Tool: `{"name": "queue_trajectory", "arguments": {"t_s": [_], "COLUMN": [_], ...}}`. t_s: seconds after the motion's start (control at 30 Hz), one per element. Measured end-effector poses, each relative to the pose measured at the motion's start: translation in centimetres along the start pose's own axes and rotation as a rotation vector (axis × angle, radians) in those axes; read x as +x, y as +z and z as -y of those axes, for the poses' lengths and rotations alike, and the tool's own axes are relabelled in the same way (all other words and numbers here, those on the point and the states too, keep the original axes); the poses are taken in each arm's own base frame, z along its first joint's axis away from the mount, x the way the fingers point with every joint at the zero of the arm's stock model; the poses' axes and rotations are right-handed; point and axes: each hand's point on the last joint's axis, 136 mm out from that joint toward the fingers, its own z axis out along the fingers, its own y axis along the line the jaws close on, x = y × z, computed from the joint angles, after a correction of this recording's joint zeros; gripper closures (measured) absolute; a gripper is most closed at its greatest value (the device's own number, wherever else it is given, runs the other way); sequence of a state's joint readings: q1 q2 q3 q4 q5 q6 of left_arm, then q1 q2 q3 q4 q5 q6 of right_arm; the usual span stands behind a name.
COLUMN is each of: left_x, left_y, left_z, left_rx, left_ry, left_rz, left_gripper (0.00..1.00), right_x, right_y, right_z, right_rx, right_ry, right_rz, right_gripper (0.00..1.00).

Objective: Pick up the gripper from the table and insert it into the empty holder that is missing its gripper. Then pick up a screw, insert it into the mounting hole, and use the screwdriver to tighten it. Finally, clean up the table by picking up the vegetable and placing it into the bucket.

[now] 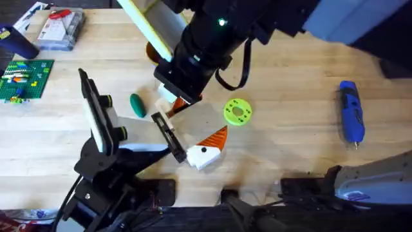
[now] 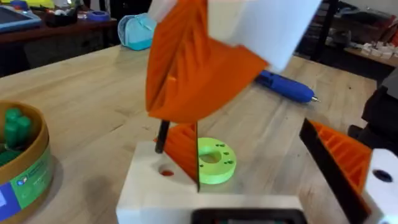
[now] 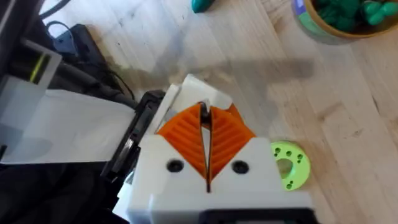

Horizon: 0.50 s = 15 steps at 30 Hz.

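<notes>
While the right gripper hangs over mid-tabletop, its orange pads meet around a thin dark rod. Left gripper, near the front edge: cannot tell its spread. Loose gripper sits in its holder. Screwdriver lies toward the right edge, with bare wood around. Vegetable lies left of centre, bucket beyond.

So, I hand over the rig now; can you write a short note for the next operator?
Right gripper: shut, over the table's middle.
Left gripper: low with the loose gripper in its holder; open or shut, I cannot tell.
Loose gripper: inserted in the left gripper's holder, not yet screwed.
Screwdriver: lying at the right.
Vegetable: on the table, outside the bucket.
Done: loose gripper inserted, screw picked up.
Left: insert screw, tighten, clean up.
</notes>
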<state>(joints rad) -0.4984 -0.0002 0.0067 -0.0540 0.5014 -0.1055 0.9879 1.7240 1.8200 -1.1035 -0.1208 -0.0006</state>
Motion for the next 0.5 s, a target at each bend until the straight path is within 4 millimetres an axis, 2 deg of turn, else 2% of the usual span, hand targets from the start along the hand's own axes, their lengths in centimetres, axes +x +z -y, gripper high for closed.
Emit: {"name": "queue_trajectory", "arguments": {"t_s": [0.27,0.5], "left_x": [0.0,0.0], "left_y": [0.0,0.0], "left_z": [0.0,0.0], "left_rx": [0.0,0.0], "left_ry": [0.0,0.0], "left_rz": [0.0,0.0], "left_gripper": [0.006,0.006], "right_x": [0.6,0.6], "right_y": [1.2,1.2], "right_z": [0.0,0.0], "right_rx": [-0.003,-0.003], "right_ry": [0.004,0.004], "right_rz": [-0.048,-0.049], "right_gripper": [0.996,0.996]}}
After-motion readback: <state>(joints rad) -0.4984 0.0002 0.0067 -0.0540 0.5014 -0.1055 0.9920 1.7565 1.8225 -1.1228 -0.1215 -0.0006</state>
